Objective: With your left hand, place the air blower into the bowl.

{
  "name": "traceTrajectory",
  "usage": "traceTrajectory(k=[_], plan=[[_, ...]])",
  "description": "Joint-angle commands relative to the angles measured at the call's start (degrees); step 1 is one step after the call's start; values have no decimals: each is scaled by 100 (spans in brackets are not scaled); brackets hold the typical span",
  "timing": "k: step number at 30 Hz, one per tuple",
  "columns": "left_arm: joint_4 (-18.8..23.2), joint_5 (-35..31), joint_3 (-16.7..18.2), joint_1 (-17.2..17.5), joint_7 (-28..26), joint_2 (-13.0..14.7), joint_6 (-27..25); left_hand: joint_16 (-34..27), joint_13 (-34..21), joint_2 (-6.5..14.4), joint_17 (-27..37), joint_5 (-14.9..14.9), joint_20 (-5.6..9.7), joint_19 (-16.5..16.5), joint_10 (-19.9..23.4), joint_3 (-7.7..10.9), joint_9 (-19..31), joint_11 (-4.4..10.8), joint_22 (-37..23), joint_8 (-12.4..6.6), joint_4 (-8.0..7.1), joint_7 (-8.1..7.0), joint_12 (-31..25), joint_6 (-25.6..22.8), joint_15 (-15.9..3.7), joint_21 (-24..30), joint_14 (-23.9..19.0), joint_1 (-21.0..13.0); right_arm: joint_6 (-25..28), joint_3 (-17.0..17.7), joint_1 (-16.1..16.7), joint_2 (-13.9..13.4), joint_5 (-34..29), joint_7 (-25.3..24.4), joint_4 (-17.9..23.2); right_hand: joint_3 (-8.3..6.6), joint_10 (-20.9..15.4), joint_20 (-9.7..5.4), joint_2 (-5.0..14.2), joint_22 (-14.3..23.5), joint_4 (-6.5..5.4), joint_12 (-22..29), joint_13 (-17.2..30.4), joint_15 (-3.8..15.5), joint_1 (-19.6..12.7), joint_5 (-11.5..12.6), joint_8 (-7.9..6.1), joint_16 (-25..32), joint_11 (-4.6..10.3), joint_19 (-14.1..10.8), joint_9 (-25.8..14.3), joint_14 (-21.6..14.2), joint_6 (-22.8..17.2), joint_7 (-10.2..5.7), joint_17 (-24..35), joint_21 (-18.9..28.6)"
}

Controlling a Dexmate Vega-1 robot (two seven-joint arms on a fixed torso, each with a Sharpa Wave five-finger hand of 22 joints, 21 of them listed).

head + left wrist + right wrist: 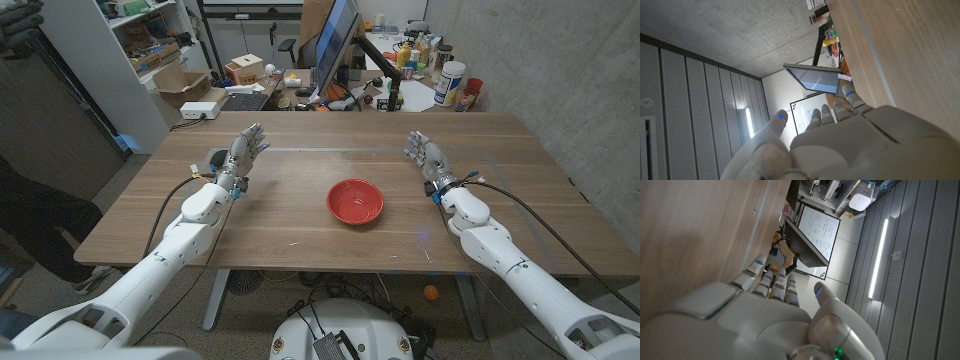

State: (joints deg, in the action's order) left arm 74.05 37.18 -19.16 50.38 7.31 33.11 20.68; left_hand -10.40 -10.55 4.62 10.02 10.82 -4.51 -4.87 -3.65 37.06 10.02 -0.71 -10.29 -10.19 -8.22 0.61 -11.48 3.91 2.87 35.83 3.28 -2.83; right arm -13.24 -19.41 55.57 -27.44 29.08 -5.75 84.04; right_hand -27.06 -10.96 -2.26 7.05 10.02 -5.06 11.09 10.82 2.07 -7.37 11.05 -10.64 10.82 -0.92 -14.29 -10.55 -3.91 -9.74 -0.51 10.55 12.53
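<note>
Both arms are entered from the near table edge in the head view. Left hand [243, 152]: raised on edge near the table's left side, fingers extended and apart, nothing held; the same spread fingers [832, 112] are recorded in the left wrist view. Right hand [424, 153]: likewise unoccupied, fingers apart, standing near the right side.

Bowl [355, 202]: red, round, empty, set on the wooden table [300, 235] between the two hands, well apart from each.

Air blower [214, 160]: a grey rounded item is partly seen just beside and behind the left hand; it is judged to be the blower, though its form cannot be told clearly.

Progress: nothing grasped, nothing deposited. The task is judged to be at its start; reaching, grasping, carrying and release into the bowl all remain.
</note>
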Motion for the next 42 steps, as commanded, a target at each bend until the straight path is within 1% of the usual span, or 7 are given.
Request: traceTrajectory(k=[1, 5, 13, 18, 23, 28, 42], plan=[[-162, -39, 296, 147, 615, 240, 408, -33, -27, 367, 8, 30, -6, -48, -48, 33, 11, -2, -21, -39, -5, 14, -31, 37, 11, 18, 34, 3, 605, 607, 898, 878, -1214, -172, 1396, -41, -32, -8, 140, 17, -9, 26, 31, 46, -71, 30, -38, 35, -4, -44, -9, -43, -41, -1, 20, 21], [-215, -139, 315, 116, 568, 233, 380, -35, -27, 368, 8, 31, -17, -43, -42, 35, 11, -11, -22, -39, -7, 8, -33, 36, 7, 15, 29, 4, 602, 782, 775, 1207, -1381, 185, 1113, -41, -34, -6, 139, 17, -11, 27, 31, 45, -67, 29, -37, 33, 4, -43, -9, -39, -38, -4, 20, 18], [-157, -447, 388, 51, 255, 249, 398, -41, -27, 367, 8, 30, -100, -44, -25, 36, 11, -19, -23, -51, -11, -70, -37, -4, 22, -1, 10, 9, 690, 1145, 397, 1528, -1638, 850, 681, -39, -38, -3, 136, 18, -15, 28, 31, 42, -59, 28, -35, 35, -10, -46, -9, -44, -35, -3, 22, 14], [-33, -698, 423, 49, -52, 293, 329, -58, -28, 341, 16, 24, -315, -56, -8, 24, 10, -151, -27, -54, -23, -160, -41, -42, 142, -32, -42, 31, 745, 1323, 207, 1708, -1768, 1093, 489, -42, -35, 10, 129, 18, -9, 27, 31, 33, -62, 28, -43, 35, 2, -49, -9, -52, -56, -26, 18, 10], [350, -1378, 443, 152, -644, 554, 157, -65, -27, 324, 21, 23, -402, -193, 61, 12, 7, -152, -28, -71, -32, -256, -62, -121, 158, -107, -73, 50, 707, 1435, -83, 1867, -1865, 1335, 162, -46, -37, 60, 125, 18, -7, 27, 31, 21, -62, 28, -48, 44, 33, -56, -10, -83, -72, -63, 14, 9], [613, -1615, 528, 238, -868, 684, 24, -63, -25, 329, 21, 25, -385, -384, 112, 12, 5, -107, -30, -72, -42, -294, -74, -165, 126, -198, -85, 61, 691, 1495, -261, 1973, -1952, 1539, -69, -48, -30, 65, 124, 19, -10, 24, 31, 14, -58, 27, -50, 45, 32, -66, -11, -94, -79, -71, 13, 8], [1337, -2596, 852, 554, -1631, 1283, -561, -59, -24, 345, 21, 30, -413, -314, 116, 17, 5, -80, -33, -54, -56, -350, -65, -160, 89, -192, -92, 73, 580, 1628, -477, 2195, -2151, 1695, -332, -55, -45, 77, 136, 21, -11, 29, 31, 12, -55, 26, -59, 44, 61, -74, -12, -99, -114, -96, 14, 2]])
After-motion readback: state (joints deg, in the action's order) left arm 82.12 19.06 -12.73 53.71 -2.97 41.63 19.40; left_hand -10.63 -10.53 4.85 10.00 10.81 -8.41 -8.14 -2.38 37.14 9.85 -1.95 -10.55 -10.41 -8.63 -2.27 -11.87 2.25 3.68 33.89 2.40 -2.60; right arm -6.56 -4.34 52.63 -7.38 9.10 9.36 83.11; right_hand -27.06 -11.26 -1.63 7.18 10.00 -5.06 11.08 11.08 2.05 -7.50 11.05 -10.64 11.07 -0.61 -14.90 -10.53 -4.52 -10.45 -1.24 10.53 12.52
